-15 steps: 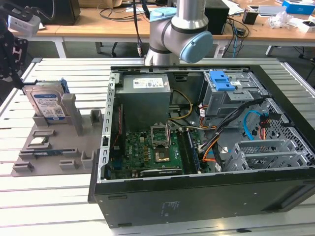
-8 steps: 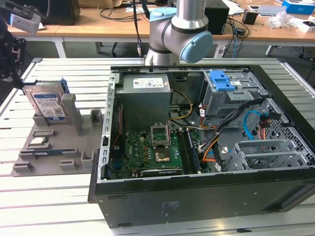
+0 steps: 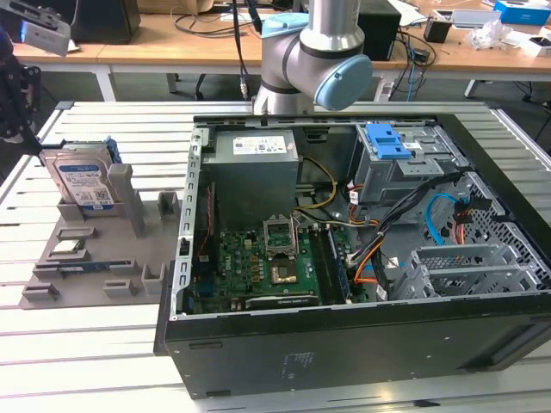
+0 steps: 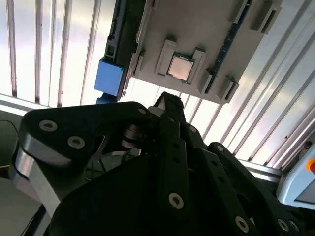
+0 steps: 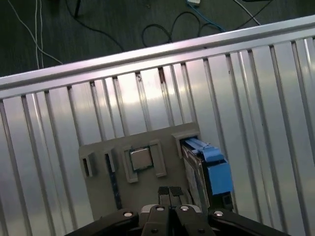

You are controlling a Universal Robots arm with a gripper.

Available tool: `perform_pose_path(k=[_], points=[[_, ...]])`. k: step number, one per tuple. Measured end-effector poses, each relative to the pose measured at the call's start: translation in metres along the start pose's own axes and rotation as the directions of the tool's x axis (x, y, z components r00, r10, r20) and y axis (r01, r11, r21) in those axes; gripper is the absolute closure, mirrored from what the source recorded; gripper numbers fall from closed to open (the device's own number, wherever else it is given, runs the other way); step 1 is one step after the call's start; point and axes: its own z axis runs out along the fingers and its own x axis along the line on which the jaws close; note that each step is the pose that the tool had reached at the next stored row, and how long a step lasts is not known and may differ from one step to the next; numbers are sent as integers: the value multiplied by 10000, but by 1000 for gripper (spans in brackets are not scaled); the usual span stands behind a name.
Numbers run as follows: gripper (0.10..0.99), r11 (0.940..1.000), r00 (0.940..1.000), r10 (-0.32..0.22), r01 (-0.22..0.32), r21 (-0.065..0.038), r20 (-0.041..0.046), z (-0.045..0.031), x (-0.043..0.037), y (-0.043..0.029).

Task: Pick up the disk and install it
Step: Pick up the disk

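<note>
Slatted table; end effector closed, pointing down near upright disk.

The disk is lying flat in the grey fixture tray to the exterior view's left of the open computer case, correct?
Not flat: the exterior view shows the disk standing upright on edge in the grey fixture tray, which does sit to that view's left of the open computer case.

Disk upright on edge, blue rails, exterior view's left.
</note>
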Motion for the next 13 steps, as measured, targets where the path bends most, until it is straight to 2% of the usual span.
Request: perform_pose_path(k=[3,6,11,13], points=[[980,9984,9984,-562,562,-1,-10,0,0,0],[980,9941,9941,-1085,1085,-3,-13,0,0,0],[973,9936,9936,-1133,1133,-3,-15,0,0,0],[855,9934,9934,-1146,1146,-3,-16,0,0,0]])
